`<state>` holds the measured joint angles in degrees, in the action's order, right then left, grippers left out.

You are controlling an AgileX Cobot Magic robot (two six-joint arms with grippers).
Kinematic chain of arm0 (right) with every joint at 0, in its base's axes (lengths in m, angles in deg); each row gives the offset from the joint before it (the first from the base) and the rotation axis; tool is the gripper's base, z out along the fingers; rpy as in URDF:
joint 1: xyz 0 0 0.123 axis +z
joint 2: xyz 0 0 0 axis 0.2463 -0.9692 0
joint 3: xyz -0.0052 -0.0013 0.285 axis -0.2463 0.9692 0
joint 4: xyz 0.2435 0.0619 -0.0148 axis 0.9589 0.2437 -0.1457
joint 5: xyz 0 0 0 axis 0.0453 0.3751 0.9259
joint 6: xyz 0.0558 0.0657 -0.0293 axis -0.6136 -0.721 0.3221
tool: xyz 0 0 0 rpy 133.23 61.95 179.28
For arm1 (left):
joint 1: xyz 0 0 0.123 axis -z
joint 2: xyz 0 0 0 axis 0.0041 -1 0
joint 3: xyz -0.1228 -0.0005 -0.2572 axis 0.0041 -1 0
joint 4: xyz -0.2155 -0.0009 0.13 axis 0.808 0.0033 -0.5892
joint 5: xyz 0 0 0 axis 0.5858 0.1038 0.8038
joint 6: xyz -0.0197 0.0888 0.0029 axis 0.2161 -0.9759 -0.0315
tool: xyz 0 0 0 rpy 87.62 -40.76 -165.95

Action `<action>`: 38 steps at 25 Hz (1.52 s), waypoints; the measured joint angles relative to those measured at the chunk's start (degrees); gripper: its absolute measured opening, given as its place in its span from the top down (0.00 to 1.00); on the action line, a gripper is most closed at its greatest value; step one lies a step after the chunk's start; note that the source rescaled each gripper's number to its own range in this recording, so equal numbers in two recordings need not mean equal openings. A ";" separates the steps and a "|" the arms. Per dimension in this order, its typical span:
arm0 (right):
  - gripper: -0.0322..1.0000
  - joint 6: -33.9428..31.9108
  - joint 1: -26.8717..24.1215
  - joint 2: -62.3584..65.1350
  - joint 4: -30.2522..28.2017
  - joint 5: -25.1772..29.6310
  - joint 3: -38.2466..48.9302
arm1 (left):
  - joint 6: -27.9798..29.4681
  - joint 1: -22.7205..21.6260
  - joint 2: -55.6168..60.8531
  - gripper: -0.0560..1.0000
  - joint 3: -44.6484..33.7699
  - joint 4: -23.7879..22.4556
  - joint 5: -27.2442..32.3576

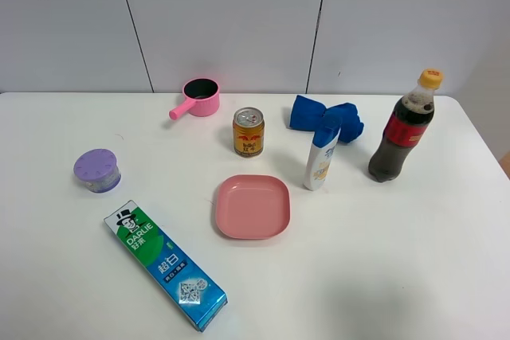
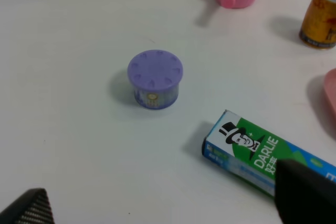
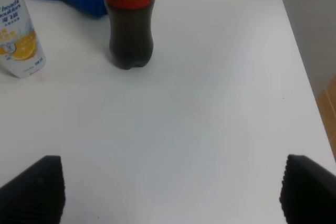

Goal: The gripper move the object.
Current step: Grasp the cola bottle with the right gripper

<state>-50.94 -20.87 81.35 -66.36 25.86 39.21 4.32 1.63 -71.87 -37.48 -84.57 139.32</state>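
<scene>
The object, a tall cola bottle (image 1: pixel 402 129) with dark drink, red label and yellow cap, stands upright at the back right of the white table. Its lower half also fills part of the right wrist view (image 3: pixel 130 30). My right gripper (image 3: pixel 170 190) is open, its two black fingertips (image 3: pixel 31 187) wide apart over bare table, well short of the bottle. In the left wrist view my left gripper (image 2: pixel 168 203) is open too, with nothing between its fingers. Neither arm shows in the exterior high view.
A white-blue squeeze bottle (image 1: pixel 323 153) and a blue cloth (image 1: pixel 325 117) sit just left of the cola bottle. Further left are a gold-red can (image 1: pixel 248 131), pink pot (image 1: pixel 199 97), pink plate (image 1: pixel 252 206), purple tub (image 1: pixel 97 170) and toothpaste box (image 1: pixel 165 264). The table's right edge (image 1: pixel 488 145) is close to the bottle.
</scene>
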 joint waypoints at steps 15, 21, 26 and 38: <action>0.00 0.00 0.00 0.00 -0.06 -10.65 -1.90 | 0.00 0.00 0.00 0.00 0.00 0.00 0.00; 0.00 0.18 0.00 -7.15 -0.06 -23.94 -2.25 | 0.00 0.00 0.00 0.00 0.00 0.00 0.00; 0.00 1.78 0.00 -19.13 -0.06 -29.72 -2.25 | 0.00 0.00 0.00 0.00 0.00 0.00 0.00; 0.00 3.34 0.00 -41.25 -0.06 -41.91 0.64 | 0.00 0.00 0.00 0.00 0.00 0.00 0.00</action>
<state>-47.61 -20.87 40.10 -66.42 -16.05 39.85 4.32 1.63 -71.87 -37.48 -84.57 139.32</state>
